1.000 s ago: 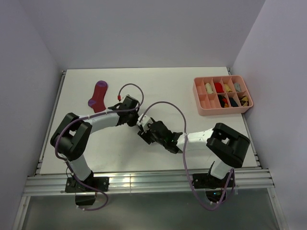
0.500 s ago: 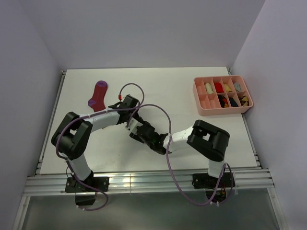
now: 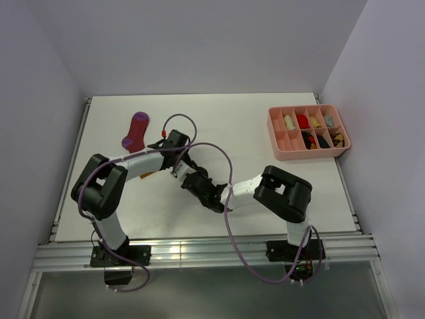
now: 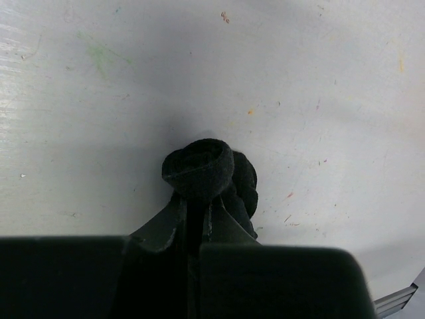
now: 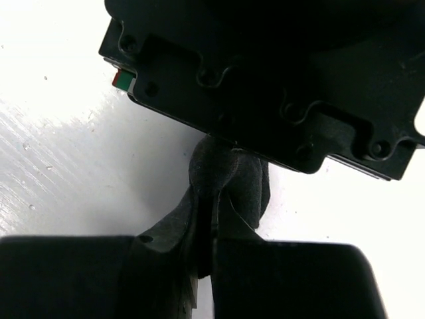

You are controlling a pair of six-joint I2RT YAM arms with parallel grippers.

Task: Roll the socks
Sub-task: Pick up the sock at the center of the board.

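Okay, from the top camera I see both arms reaching inward so that the left fingers (image 3: pixel 181 161) and the right fingers (image 3: pixel 190 177) meet nose to nose near the middle of the desk (image 3: pixel 258 221), slightly left of centre. Whatever sits between them is too dark and too small for me to make out from up here. A magenta sock (image 3: pixel 135 131) with a purple band lies flat toward the far left, right beside the left arm. At the far right stands the pink tray (image 3: pixel 307 154), its compartments holding small rolled bundles (image 3: pixel 303 121) of several colours.

On the left wrist camera, the left fingers (image 4: pixel 198 203) are pressed together on a black sock (image 4: pixel 199 167), which is bunched into a tight round knot just past the fingertips, over the scuffed white desk (image 4: pixel 319 80). I cannot tell whether the knot touches the surface or hangs just above it.

On the right wrist camera, the right fingers (image 5: pixel 214 216) are likewise clamped shut on a fold of the black sock (image 5: pixel 226 176), pinched from the opposite side. Directly beyond the fabric, filling the top of the view, is the black housing (image 5: pixel 279 80) of the left arm's wrist, very near, with a small red-and-green marker (image 5: pixel 122 80) at its corner. Bright desk (image 5: pixel 60 159) shows to the left.
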